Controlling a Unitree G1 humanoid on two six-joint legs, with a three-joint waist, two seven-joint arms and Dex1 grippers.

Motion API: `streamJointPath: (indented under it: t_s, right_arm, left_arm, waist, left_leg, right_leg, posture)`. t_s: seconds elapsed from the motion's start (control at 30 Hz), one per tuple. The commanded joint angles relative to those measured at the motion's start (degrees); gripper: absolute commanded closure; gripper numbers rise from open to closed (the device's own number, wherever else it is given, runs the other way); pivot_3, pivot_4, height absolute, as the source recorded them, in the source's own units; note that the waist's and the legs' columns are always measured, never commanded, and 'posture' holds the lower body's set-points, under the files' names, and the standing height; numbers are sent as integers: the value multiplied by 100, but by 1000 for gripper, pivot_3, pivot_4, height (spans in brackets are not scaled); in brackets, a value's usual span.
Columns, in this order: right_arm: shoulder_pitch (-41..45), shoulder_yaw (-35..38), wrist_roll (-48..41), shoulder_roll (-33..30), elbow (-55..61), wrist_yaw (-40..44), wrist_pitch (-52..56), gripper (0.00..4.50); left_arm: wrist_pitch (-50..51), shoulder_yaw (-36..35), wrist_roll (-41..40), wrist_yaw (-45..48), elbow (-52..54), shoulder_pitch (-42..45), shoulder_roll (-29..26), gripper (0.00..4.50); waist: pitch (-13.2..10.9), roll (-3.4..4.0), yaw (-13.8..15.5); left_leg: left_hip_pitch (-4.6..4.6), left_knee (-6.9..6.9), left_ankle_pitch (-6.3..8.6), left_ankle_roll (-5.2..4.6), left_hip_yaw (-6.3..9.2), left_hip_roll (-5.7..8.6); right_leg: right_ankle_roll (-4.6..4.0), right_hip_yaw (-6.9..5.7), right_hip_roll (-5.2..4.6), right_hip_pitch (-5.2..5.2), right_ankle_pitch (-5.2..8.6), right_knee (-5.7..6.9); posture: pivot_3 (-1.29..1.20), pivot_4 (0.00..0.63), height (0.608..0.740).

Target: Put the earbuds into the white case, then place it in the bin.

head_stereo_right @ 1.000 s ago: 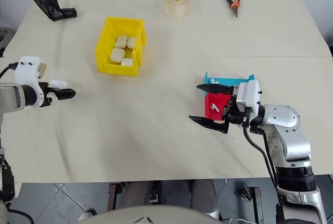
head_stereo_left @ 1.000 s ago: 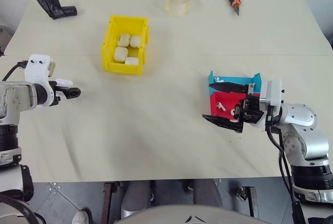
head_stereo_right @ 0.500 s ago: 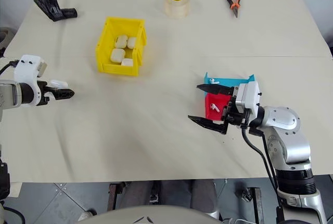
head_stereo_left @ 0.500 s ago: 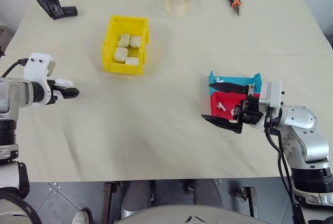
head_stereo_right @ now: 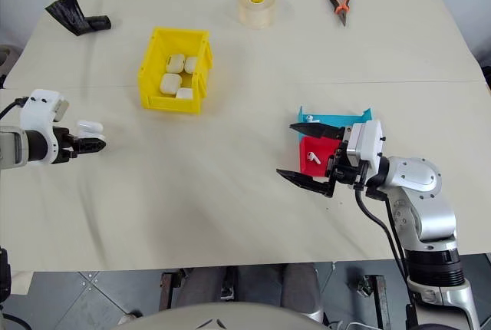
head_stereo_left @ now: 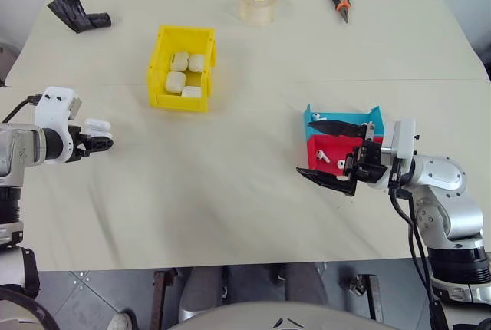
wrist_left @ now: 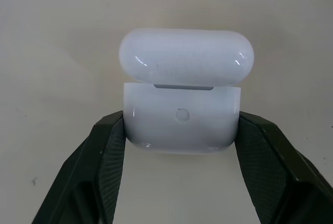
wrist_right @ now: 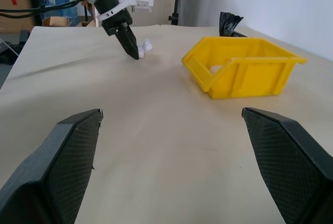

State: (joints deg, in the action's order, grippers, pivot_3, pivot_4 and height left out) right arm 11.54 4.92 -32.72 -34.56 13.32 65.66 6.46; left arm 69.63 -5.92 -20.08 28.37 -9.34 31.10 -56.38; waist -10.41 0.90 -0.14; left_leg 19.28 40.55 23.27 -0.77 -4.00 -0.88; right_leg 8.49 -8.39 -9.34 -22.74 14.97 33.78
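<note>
White case (wrist_left: 182, 117), lid flipped open

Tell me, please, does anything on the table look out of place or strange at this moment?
Nothing looks spilled or damaged. The one unusual thing is the white case in the left gripper: its lid stands open, while the cases in the yellow bin look closed. Two earbuds lie in the red tray near the open right gripper.
</note>
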Motion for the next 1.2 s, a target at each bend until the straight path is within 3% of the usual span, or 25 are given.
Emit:
streamJointPath:
  t_s: [0.03, 0.13, 0.3, 0.43, 0.63, 0.83, 1.2]
  right_arm:
    - [-32, 51, -36, -2, 97, 31, -101, 0]
    - [-91, 91, -21, -57, 85, 57, -111, 0]
    - [-167, 266, -69, -251, 96, 106, -54, 0]
    - [-163, 396, -106, -474, -32, 230, -24, 0]
    - [-260, 717, -172, -917, -16, 341, 130, 0]
    - [-880, 1476, -313, -1403, 311, 313, 358, 0]
    - [-2560, 2873, 167, -1361, -47, 335, -308, 0]
  left_arm:
    - [-569, -422, 39, 30, 171, -403, 179, 1736]
    - [-2466, -1398, -281, 492, 1093, -1267, 765, 1736]
    - [-3571, -1986, -855, 951, 2714, -2406, 1616, 1736]
    - [-4963, -1740, -1140, 1644, 3275, -2797, 2411, 1736]
    - [-5781, -553, -792, 1965, 3363, -2665, 2899, 1736]
    - [-6814, 233, -866, 2250, 2664, -2241, 3917, 1736]
    - [-8278, 1318, -420, 2905, 402, -743, 5444, 1736]
  waist:
    - [0, 0, -1]
    - [-1, -1, -2]
    - [-10, -30, 27]
    - [-10, -30, 66]
    - [-10, -30, 104]
    - [-9, -30, 179]
    - [-8, -30, 256]
  left_leg:
    - [-1, 0, 0, 0, -1, 0]
    - [-3, -5, 0, 0, -6, -1]
    - [11, 0, 0, -1, 5, -2]
    - [13, 10, 1, -1, 6, -1]
    - [8, 12, 2, -4, -1, 2]
    - [9, 19, 5, -10, 0, 3]
    - [22, 39, 13, -24, 2, 5]
  right_leg:
    - [0, 1, 0, 0, 0, 0]
    - [0, 8, -1, -1, 0, -2]
    - [0, 5, -2, -3, 0, -8]
    - [0, 4, -7, 0, 0, -9]
    - [0, 5, -6, 4, -1, -9]
    - [2, 5, -7, 11, -2, -12]
    - [13, -4, -6, 21, -8, -28]
  posture:
    - [0, 150, 740]
    - [0, 150, 740]
    - [0, 150, 740]
    - [0, 150, 740]
    - [0, 150, 740]
    - [0, 150, 740]
    - [0, 150, 740]
